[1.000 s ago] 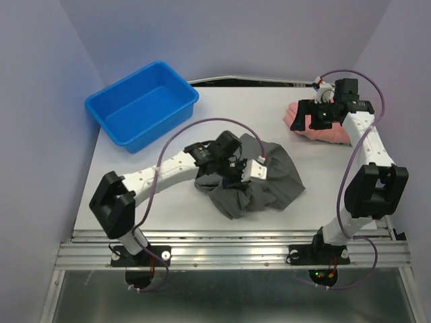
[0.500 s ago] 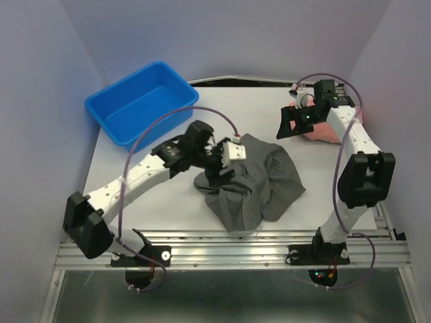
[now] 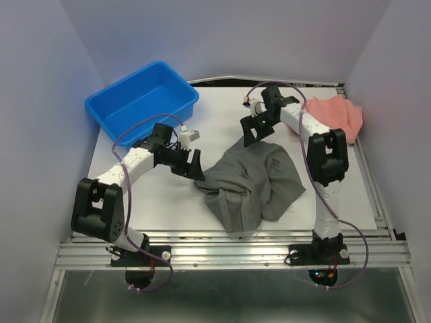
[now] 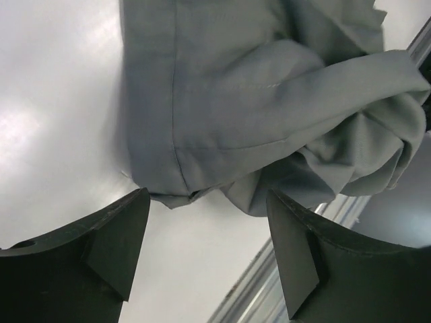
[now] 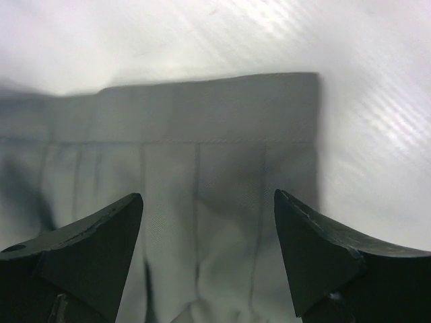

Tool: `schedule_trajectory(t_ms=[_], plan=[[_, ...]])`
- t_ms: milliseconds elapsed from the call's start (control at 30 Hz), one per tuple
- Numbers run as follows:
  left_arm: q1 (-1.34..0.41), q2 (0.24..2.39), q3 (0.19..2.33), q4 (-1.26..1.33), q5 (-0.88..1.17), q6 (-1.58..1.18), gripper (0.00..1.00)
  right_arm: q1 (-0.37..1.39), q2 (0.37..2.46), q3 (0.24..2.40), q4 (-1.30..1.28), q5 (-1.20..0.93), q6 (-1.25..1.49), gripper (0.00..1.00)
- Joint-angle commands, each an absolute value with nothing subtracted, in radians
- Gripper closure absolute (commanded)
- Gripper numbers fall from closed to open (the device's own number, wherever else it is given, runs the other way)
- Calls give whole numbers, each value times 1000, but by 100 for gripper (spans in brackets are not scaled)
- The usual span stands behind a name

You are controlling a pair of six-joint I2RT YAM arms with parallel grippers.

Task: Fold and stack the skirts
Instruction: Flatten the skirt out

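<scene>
The dark grey skirt (image 3: 254,180) lies crumpled in the middle of the table. In the left wrist view its bunched folds (image 4: 256,101) fill the upper part. In the right wrist view its flat banded edge and pleats (image 5: 202,161) lie under the fingers. My left gripper (image 3: 193,165) stands open just left of the grey skirt's left edge, with bare table between its fingers (image 4: 114,249). My right gripper (image 3: 254,132) hangs open over the grey skirt's far edge and holds nothing. The salmon-pink skirt (image 3: 335,114) lies at the back right, apart from both grippers.
A blue plastic tub (image 3: 143,101) stands empty at the back left. The white table (image 3: 168,202) ends at a metal rail (image 3: 229,243) along the near edge, which also shows in the left wrist view (image 4: 296,269).
My left gripper opened, let go of the grey skirt and drew back to the left. My right arm swung left from the pink skirt to the grey skirt's far edge.
</scene>
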State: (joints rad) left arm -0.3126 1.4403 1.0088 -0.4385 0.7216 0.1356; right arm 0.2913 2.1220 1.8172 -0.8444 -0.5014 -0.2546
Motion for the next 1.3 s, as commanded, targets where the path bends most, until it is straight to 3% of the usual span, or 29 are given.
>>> schedule_trajectory(t_ms=[0,33,300,433,600,667,700,733,800,833,967,1033,1267], plan=[[-244,1459,927,-417,816,-40,16,268,2195,1960,-779,-376,-224,15],[-223,1468,910,-408,866,-81,11,268,2225,2000,-776,-359,-219,13],[-124,1539,767,-198,1000,-406,2,268,2310,2045,-749,-382,-209,8],[-165,1572,726,-112,994,-569,2,268,2335,2045,-811,-478,-221,25],[-210,1609,695,-71,919,-679,2,268,2332,2025,-841,-537,-233,37],[-210,1627,680,-46,897,-729,3,268,2339,2040,-857,-554,-233,48],[-210,1649,696,-31,891,-736,7,268,2342,2048,-864,-560,-229,53],[-210,1658,715,-29,876,-730,19,268,2344,2068,-879,-580,-227,62],[-210,1695,802,-46,859,-694,37,256,2338,2091,-894,-595,-212,71],[-209,1704,843,-61,830,-639,60,246,2326,2100,-905,-603,-209,74],[-204,1746,1027,-152,792,-473,87,192,2272,2103,-917,-624,-193,97],[-199,1741,1109,-239,758,-395,99,157,2212,2062,-931,-633,-204,99],[-198,1686,1129,-461,568,55,100,144,1947,1679,-968,-709,-256,99]])
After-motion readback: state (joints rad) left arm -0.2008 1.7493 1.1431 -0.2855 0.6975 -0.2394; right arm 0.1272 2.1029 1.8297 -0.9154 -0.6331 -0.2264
